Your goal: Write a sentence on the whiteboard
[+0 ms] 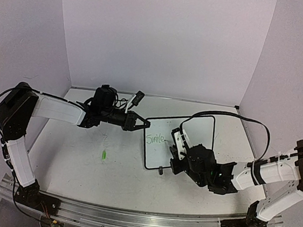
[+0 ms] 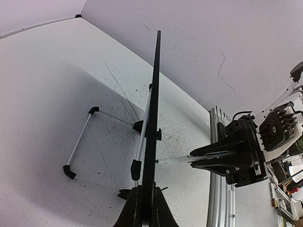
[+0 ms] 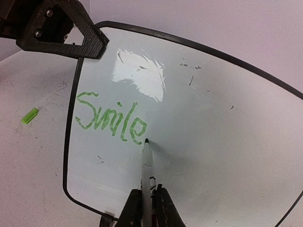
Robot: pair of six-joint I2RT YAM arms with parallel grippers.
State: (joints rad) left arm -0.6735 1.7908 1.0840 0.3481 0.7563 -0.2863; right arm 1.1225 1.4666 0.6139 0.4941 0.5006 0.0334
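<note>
— Well, where does the small, glossy white whiteboard (image 1: 203,134) with the thin black frame stand?

— I see it mid-table, between my two arms. From my left wrist camera it is edge-on (image 2: 154,94). On one side of it a stand of thin pale rods with black end caps (image 2: 80,142) rests on the scuffed white tabletop (image 1: 75,165).

— And the left gripper (image 1: 145,124)?

— I have it clenched on the whiteboard's frame at the left edge, near the upper corner. One finger sits on each face of the board (image 2: 144,203).

— The right gripper (image 3: 147,198)?

— Closed around a thin white marker with a dark tip (image 3: 147,163). It sits just in front of the whiteboard, with the tip touching the white surface right after the last letter.

— What does the green handwritten sentence (image 3: 110,120) read?

— Only "Smile", on the left part of the whiteboard and close to its left edge. The surface to the right of the word is bare apart from a few small dark marks and a glare patch.

— Anything else?

— A small bright green oblong piece (image 1: 104,154) lies on the tabletop, well left of the whiteboard. I cannot tell what it is.
</note>
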